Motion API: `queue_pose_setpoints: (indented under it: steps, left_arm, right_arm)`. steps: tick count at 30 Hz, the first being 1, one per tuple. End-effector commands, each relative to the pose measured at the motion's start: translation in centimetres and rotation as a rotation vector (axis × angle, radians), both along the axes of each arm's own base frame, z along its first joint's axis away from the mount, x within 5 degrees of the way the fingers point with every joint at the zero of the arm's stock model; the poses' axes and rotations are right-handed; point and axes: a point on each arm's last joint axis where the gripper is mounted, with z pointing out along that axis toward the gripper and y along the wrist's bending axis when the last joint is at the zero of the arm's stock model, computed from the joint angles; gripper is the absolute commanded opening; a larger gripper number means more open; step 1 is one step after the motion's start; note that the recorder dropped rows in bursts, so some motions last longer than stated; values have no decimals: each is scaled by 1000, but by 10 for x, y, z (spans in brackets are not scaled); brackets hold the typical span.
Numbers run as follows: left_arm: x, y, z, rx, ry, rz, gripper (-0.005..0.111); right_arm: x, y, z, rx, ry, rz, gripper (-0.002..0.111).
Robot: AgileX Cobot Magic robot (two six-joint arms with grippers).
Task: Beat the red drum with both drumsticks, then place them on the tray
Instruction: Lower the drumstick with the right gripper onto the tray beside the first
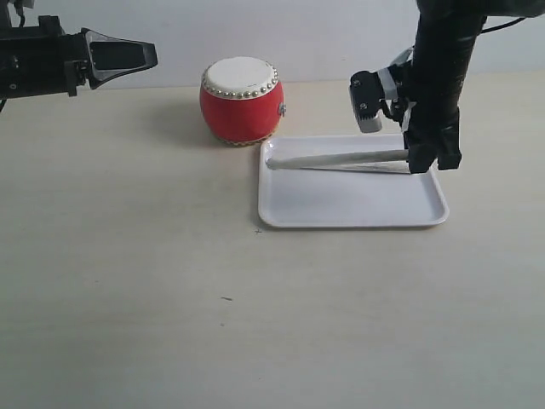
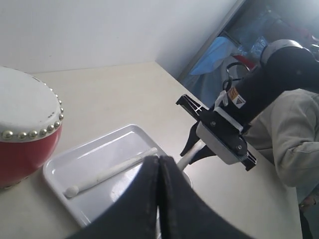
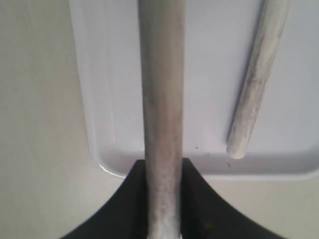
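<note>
The red drum [image 1: 241, 100] stands upright behind the white tray [image 1: 341, 203], near its far left corner. One drumstick [image 1: 375, 168] lies flat along the tray's back part. My right gripper [image 1: 423, 158] is shut on the end of the other drumstick [image 1: 341, 158], which reaches leftwards low over the tray; its tip is by the left rim. In the right wrist view the held drumstick [image 3: 162, 99] runs out from my right gripper [image 3: 163, 174], with the loose drumstick [image 3: 256, 79] beside it. My left gripper [image 1: 152, 56] hovers high at the far left, shut and holding nothing.
The left wrist view shows the drum [image 2: 25, 124], the tray [image 2: 89, 149], the lying drumstick [image 2: 109, 172] and a person in a light jacket [image 2: 294, 144] past the table's edge. Pale tabletop [image 1: 170, 281] stretches in front of the tray and to its left.
</note>
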Motion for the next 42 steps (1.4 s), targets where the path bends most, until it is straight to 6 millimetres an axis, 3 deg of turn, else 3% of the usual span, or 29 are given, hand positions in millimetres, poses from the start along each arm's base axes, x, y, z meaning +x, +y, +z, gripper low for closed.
queue_pose_setpoints:
  steps: [1,8,29,38,42]
  left_arm:
    - [2,2,2,-13,-5,11,0]
    - [2,1,2,-13,-5,11,0]
    - [1,1,2,-15,-5,10,0]
    - [1,1,2,-15,-5,10,0]
    - [1,1,2,-15,-5,10,0]
  right_arm:
    - [-6,23,-8,-117,-16,82,0]
    - [-8,34,-23,-163,-11,42,0]
    - [-4,23,-26,-196,-27,-26,0]
    - [-2,21,-60,-186,63,-57,0]
    - [-3,22,-65,-176,81,-65,0]
